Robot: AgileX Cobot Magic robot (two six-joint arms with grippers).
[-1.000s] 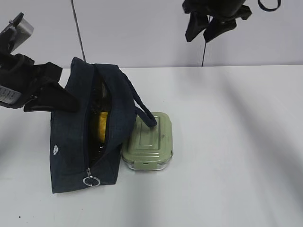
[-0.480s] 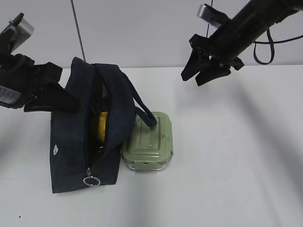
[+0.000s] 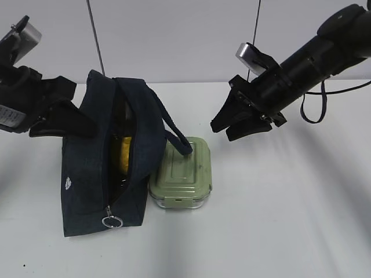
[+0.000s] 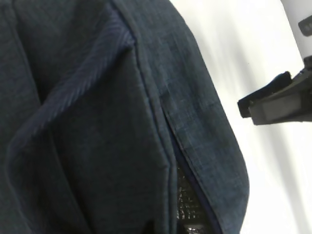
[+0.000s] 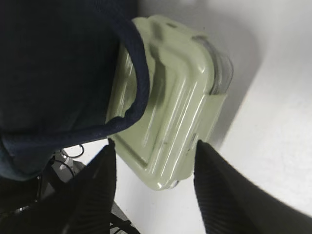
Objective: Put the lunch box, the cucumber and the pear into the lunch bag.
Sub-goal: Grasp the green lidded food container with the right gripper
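The navy lunch bag [image 3: 81,168] stands unzipped on the table, and the yellow pear [image 3: 123,153] shows inside it. The cucumber is hidden; the bag's inside above the pear is too dark to read. My left gripper [image 3: 91,128] is shut on the bag's left edge, and bag fabric [image 4: 97,122] fills its wrist view. The sage-green lunch box [image 3: 184,174] sits against the bag's right side, with a bag handle [image 3: 177,138] draped over its lid. My right gripper [image 3: 222,132] hangs open above and to the right of the box. In its wrist view the lid [image 5: 170,112] lies beyond the spread fingers [image 5: 214,185], untouched.
The zipper's ring pull [image 3: 111,221] hangs at the bag's near end. White table [image 3: 278,220] stretches to the right and front of the box. Two thin poles [image 3: 95,35] rise behind the table's far edge.
My right arm has swung down and to the left from the top of the exterior view toward the lunch box, jaws still open. The left arm and the bag have not moved.
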